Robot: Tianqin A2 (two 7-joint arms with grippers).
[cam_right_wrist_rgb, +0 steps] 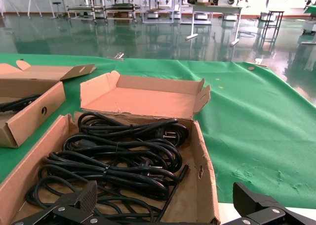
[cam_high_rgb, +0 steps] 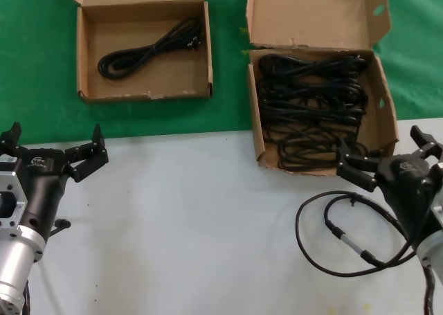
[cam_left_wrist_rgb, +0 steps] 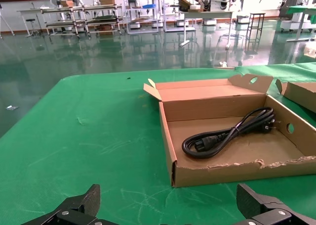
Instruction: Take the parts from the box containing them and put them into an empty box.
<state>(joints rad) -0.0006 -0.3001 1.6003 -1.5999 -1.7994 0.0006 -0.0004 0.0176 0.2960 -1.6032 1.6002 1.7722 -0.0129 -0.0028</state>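
Looks like the reach-in step — the right tool (cam_high_rgb: 385, 157) hangs spread wide and empty at the near edge of the big box (cam_high_rgb: 385, 114), which sits at 1 o'clock on the table (cam_high_rgb: 194, 218) and holds a heap of cords (cam_high_rgb: 311, 107). One cord (cam_high_rgb: 149, 50) already lies in the small box (cam_high_rgb: 83, 66) at 11 o'clock. Left tool (cam_high_rgb: 54, 147), also spread and empty, waits at 9 o'clock. Next move, I'd guess: dip into the heap and pinch one bundle — without snagging the others.

Head camera overhead, wrist cameras low, forward-facing — each sharing both boxes (cam_high_rgb: 145, 52) with it.
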